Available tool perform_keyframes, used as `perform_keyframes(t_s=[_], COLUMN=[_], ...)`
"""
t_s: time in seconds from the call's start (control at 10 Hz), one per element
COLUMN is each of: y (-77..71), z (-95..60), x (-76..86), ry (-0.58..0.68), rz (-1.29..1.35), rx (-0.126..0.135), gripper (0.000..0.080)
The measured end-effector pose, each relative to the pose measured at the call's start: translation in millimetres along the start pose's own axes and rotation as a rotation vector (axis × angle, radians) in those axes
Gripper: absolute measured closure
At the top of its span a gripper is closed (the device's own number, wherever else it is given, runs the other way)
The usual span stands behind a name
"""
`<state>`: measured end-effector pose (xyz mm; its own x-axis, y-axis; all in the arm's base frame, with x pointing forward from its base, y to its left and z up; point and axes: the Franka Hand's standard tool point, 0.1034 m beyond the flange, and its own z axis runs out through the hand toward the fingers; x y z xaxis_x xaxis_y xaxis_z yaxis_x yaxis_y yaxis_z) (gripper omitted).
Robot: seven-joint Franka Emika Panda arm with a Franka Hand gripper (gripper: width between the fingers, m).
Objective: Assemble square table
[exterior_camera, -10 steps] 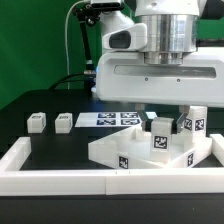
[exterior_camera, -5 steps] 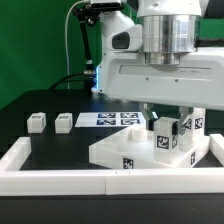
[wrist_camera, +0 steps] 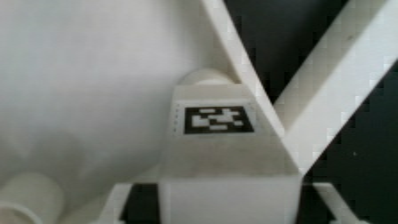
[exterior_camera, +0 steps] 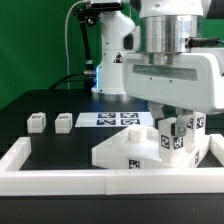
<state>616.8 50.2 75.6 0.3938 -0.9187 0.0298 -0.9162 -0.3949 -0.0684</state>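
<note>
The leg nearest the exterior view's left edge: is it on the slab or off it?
Off. The leg sits on the dark table, apart from the slab.

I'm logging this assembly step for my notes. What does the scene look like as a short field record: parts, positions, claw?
slab: slab lies flat inside the rim wall, exterior view's right
standing legs: near leg and far leg, upright on it
loose legs: outer leg, inner leg, exterior view's left
marker board: marker board behind the slab
claw: claw low over the near leg; closed on it
</note>
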Motion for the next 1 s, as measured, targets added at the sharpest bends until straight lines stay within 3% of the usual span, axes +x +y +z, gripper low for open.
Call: perform_keyframes(t_s=[0.2, 0.3, 0.4, 0.5, 0.6, 1.0], y=[-0.6, -1.4, -1.9, -1.9, -2.2, -3.4], z=[0.0, 0.1, 0.2, 0.2, 0.0, -0.1], x=[-2.4, -4.8, -6.4, -6.2, -5.4, -8.0], ry=[-0.007, -0.016, -0.020, -0.020, -0.022, -0.020], rz=[0.095, 0.170, 0.181, 0.157, 0.121, -0.227], rx=[0.001, 0.004, 0.005, 0.006, 0.009, 0.016], gripper=[0.0508, 0.0436, 0.0289, 0.0289, 0.0176, 0.0151])
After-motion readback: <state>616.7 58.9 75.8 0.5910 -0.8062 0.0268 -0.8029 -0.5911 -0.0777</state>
